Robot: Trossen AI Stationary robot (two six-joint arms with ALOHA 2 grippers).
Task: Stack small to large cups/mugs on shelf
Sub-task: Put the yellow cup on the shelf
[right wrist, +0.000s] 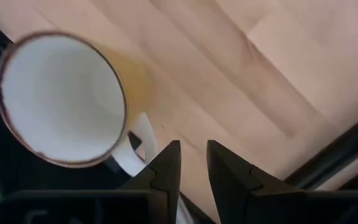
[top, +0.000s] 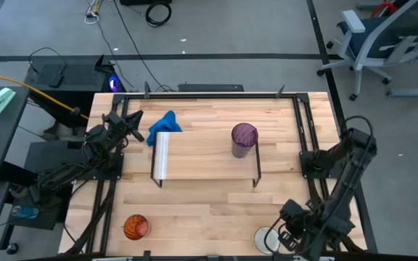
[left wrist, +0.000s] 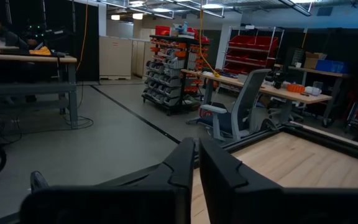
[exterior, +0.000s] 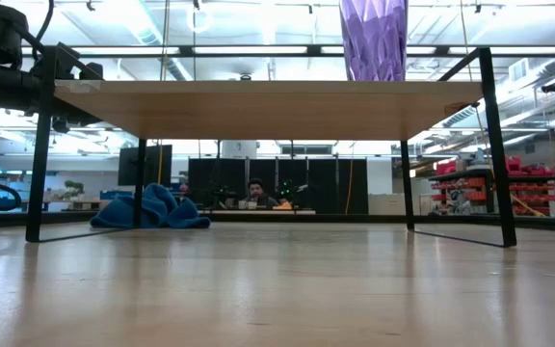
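Stage shown: the pickup of the white mug (right wrist: 61, 99), with the purple tumbler (top: 244, 138) already standing on the shelf (top: 202, 156) and the orange cup (top: 136, 227) not yet handled.

The right pincer (right wrist: 192, 163) hovers over the near right corner of the bench (top: 216, 210), pointing down. Its fingers stand a narrow slot apart and hold nothing. The mug sits upright just beside the fingertips, its handle turned toward them and nearly under the closer finger. As a judgement, the next move calls for a small sideways shift so that the fingers straddle the handle or the rim, then a descent and a closing; a misjudged descent could strike the handle and spin the mug.

Farther off, the tumbler stands at the shelf's right end. The orange cup lies well apart from the right pincer, at the bench's near left corner. The left pincer (left wrist: 196, 165) waits beyond the shelf's left end, fingers nearly together and empty, next to a blue cloth (top: 163, 125).

Only the right wrist view shows the mug's handle and hollow interior; the high view shows most of its round white top. The low view shows the tumbler's base on the board, and a person seated far behind.
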